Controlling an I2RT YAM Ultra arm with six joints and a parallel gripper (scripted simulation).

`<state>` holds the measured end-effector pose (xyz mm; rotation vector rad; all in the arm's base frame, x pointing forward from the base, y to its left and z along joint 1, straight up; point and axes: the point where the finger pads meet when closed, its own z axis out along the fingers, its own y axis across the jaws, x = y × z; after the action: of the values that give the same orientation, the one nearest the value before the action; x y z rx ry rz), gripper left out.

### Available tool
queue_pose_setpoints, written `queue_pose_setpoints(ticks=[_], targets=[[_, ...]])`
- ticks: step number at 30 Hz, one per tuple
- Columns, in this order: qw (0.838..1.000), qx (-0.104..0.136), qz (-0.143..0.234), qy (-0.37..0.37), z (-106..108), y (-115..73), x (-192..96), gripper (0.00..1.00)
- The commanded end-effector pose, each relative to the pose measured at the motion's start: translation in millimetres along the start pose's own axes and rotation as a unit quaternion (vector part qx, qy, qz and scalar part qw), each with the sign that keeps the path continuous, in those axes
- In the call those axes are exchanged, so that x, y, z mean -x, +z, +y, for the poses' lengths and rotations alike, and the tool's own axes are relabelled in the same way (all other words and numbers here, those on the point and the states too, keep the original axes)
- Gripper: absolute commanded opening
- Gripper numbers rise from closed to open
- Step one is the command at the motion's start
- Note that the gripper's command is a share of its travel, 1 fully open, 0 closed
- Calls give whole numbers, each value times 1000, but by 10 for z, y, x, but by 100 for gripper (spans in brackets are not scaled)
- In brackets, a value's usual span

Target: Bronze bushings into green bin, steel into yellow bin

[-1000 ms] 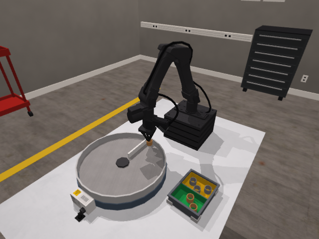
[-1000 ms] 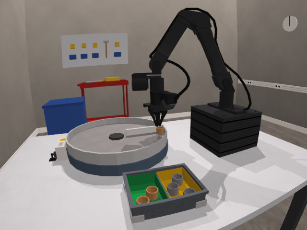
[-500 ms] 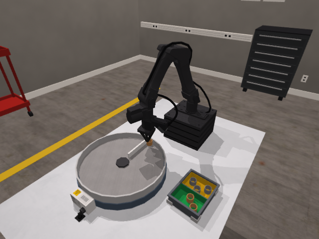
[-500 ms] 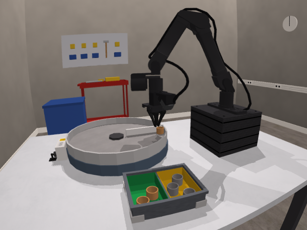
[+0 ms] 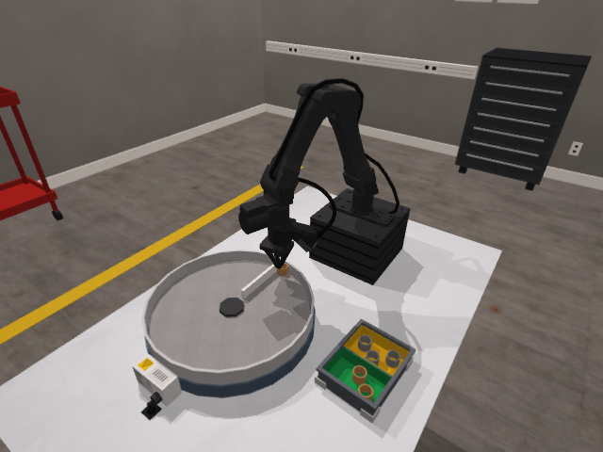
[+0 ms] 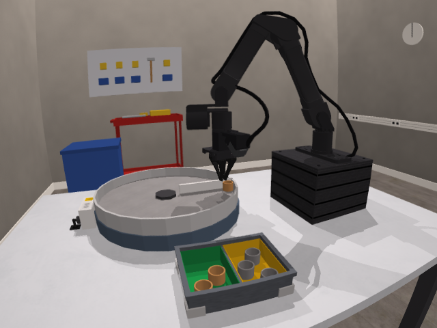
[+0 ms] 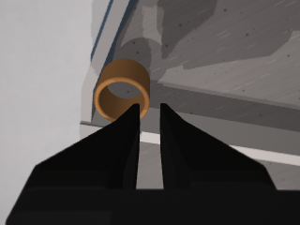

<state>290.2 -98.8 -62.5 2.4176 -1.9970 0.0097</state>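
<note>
A bronze bushing [image 5: 283, 271] [image 6: 227, 186] [image 7: 124, 69] stands on the turntable [image 5: 189, 335] [image 6: 130, 204], between its outer wall and the outer end of the white bar. My gripper [image 5: 278, 266] [image 6: 222, 179] [image 7: 150, 112] is shut with a narrow gap and holds nothing. Its fingertips hang just above and beside the bushing; in the wrist view the left fingertip overlaps the bushing's rim. The green bin [image 5: 340, 361] [image 6: 199, 260] holds two bronze bushings. The yellow bin [image 5: 381, 346] [image 6: 233, 249] holds three steel bushings. No steel bushing shows on the turntable.
The white bar [image 5: 257, 282] [image 6: 199, 187] lies across the turntable from near the dark hub [image 5: 231, 307] [image 6: 165, 194] to the wall. A white control box [image 5: 158, 379] [image 6: 87, 213] stands at the turntable's side. The arm's black base block [image 5: 357, 238] [image 6: 321, 186] stands behind the bins.
</note>
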Motion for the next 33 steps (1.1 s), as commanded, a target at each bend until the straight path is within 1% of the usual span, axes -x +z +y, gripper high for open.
queue_pose_setpoints(ticks=[1,13,15,17,20,23,33], targets=[[1000,-8,-5,-5,-57,-37,12,12],[1000,-8,-5,-5,-52,-34,15,12],[1000,-4,-7,-5,21,17,53,12],[1000,-7,-5,-3,25,15,46,12],[1000,-4,-6,-3,36,3,48,12],[1000,-11,-3,-2,5,-9,26,12],[1000,-9,-4,-2,12,-13,30,12]])
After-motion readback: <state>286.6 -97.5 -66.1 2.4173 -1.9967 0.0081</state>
